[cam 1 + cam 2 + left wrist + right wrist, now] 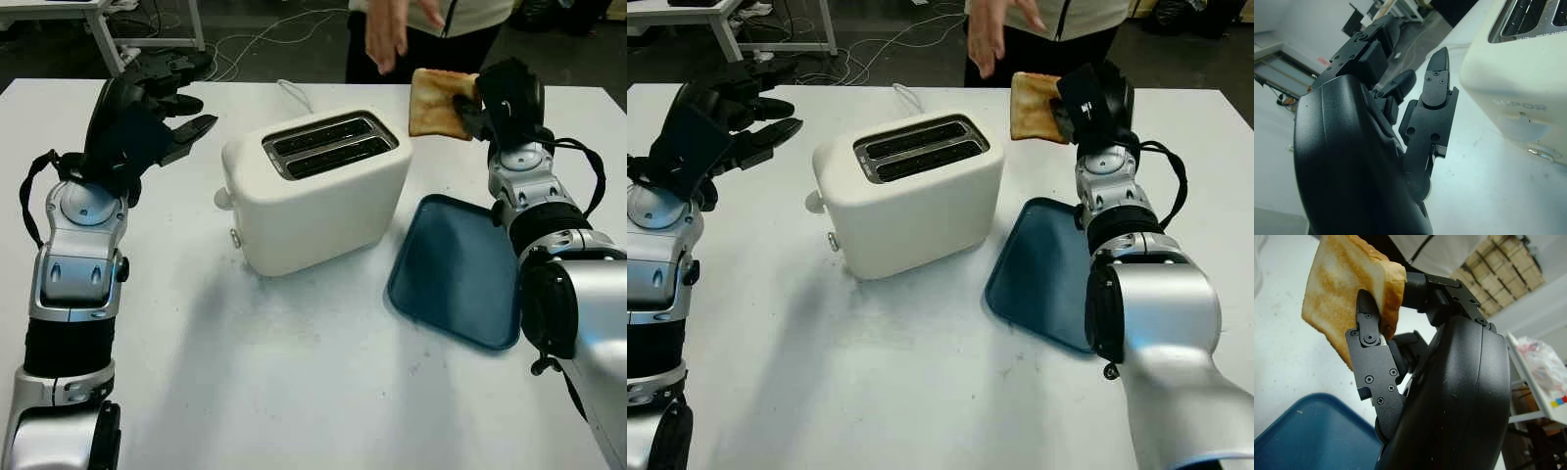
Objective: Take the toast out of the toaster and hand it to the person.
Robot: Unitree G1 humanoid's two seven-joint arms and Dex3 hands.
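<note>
A cream two-slot toaster (313, 191) stands mid-table with both slots showing dark. My right hand (487, 101) is raised at the far right of the table, shut on a browned slice of toast (438, 102) that sticks out toward the person. In the right wrist view the toast (1349, 298) is pinched between the black fingers (1371, 362). The person's hand (387, 34) hangs just above and left of the slice, apart from it. My left hand (162, 108) hovers open to the left of the toaster, and its fingers (1435, 93) point toward the toaster (1518, 78).
A dark blue tray (460, 269) lies on the white table (294, 372) right of the toaster, under my right forearm. The toaster's white cord (294, 95) trails to the far edge. Table legs and cables are on the floor behind.
</note>
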